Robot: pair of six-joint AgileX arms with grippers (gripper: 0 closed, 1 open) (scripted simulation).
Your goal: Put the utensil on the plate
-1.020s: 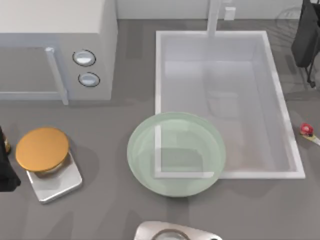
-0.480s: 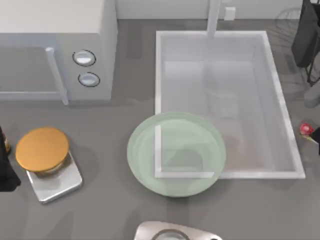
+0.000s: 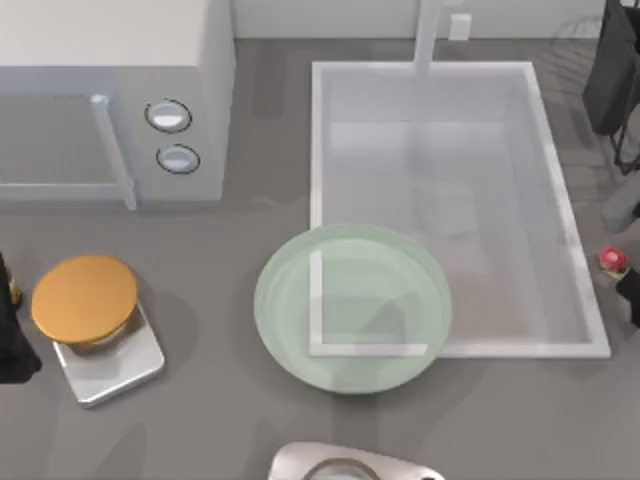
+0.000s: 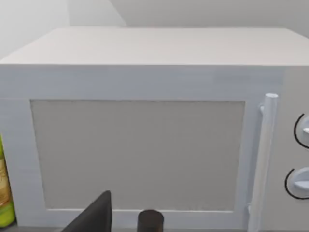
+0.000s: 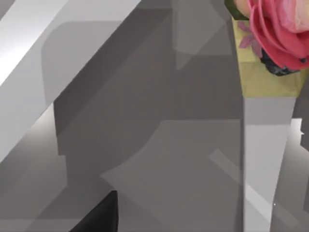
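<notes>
Reaching comes first: the right gripper (image 3: pixel 630 292), fingers hard to tell, sits by the small pink rose (image 3: pixel 613 260) at the table's right edge, then carries it to the big pale green glass plate (image 3: pixel 290 345).

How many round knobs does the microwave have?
2. Both knobs sit on the microwave panel to the right of its door handle: one is nearer the far wall, the other just in front of it, closer to the plate.
</notes>
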